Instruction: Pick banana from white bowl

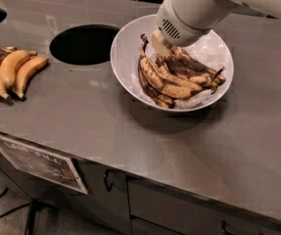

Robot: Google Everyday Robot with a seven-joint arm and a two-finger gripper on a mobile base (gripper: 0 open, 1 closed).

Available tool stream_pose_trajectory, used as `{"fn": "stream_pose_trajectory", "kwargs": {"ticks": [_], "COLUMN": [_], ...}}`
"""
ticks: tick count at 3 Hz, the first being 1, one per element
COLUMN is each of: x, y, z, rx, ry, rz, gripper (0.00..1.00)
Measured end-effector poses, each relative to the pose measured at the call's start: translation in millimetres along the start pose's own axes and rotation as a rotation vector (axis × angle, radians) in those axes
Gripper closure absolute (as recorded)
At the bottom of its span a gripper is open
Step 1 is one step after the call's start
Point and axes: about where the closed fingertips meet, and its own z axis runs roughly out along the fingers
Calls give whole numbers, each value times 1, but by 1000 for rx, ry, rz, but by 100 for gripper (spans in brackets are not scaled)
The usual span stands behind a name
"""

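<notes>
Your gripper (158, 43) was down inside the white bowl (125, 68) toward the tabletop's (130, 136) far edge, set among the browned bananas (172, 80) heaped there, though whether it held one you could not tell, and none had left the bowl, so lifting remained.

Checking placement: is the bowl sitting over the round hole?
No, the bowl stands on the counter beside the hole, with the gripper down inside it among the bananas.
</notes>
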Motion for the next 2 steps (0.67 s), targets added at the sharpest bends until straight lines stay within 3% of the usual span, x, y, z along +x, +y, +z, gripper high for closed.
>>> {"fn": "stream_pose_trajectory", "kwargs": {"ticks": [1, 2], "x": [0, 1], "y": [-3, -6], "z": [7, 16], "rx": [6, 5], "ry": [11, 22], "rz": [-3, -4], "gripper": [12, 0]}}
